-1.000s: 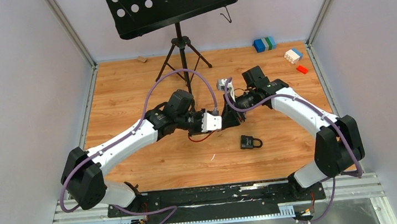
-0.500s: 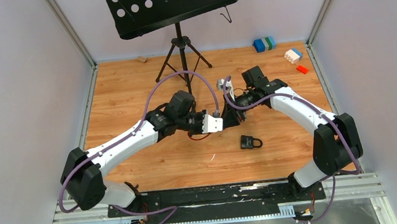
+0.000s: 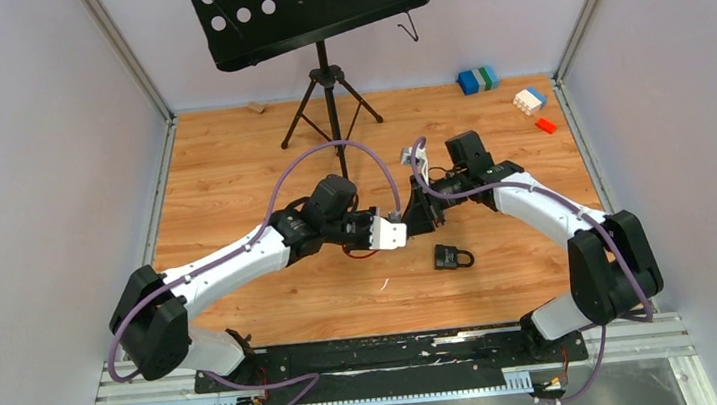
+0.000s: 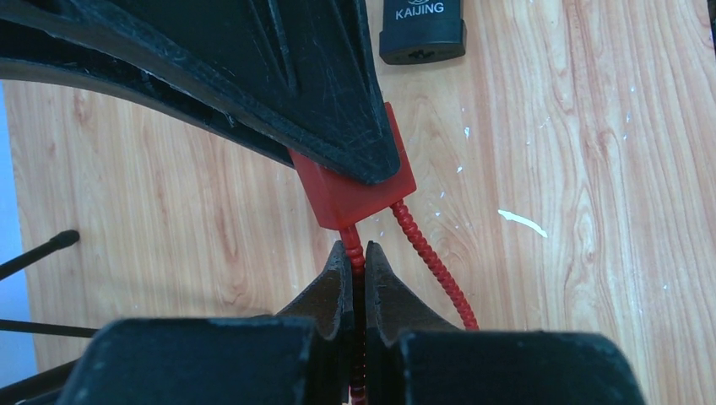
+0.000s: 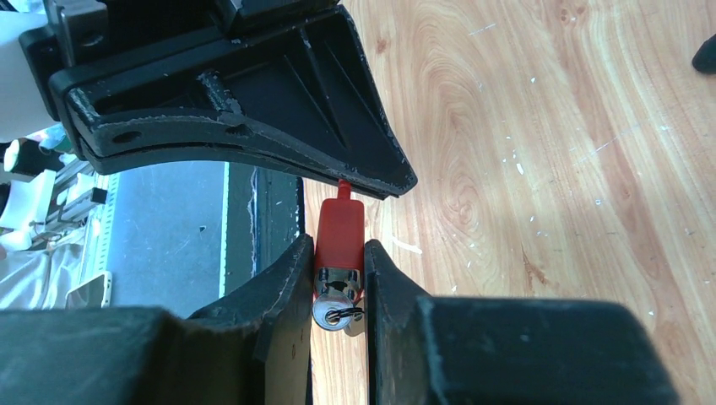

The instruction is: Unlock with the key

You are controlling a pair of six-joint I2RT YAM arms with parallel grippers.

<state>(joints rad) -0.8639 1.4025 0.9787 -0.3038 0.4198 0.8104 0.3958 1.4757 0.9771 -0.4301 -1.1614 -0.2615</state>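
Both grippers meet above the middle of the wooden table point(image 3: 231, 176). My right gripper point(image 5: 339, 253) is shut on a red lock body point(image 5: 339, 229), whose chrome end carries a small silver key point(image 5: 329, 314) with a round head. From the lock's other end runs a red beaded cable point(image 4: 435, 266). My left gripper point(image 4: 355, 253) is shut on one strand of that cable just below the red lock point(image 4: 355, 190). From above, the left gripper point(image 3: 407, 223) and right gripper point(image 3: 419, 212) nearly touch and hide the lock. A black padlock point(image 3: 452, 256) lies on the table nearby.
A black music stand point(image 3: 314, 6) on a tripod stands at the back centre. Toy blocks point(image 3: 477, 79) and more blocks point(image 3: 529, 99) lie at the back right, and a small wooden piece point(image 3: 255, 107) at the back left. The black padlock point(image 4: 420, 29) lies just in front of the grippers.
My left gripper has closed on the red cable. Both wrists have shifted slightly, the left one a little right and nearer; the black padlock has not moved.
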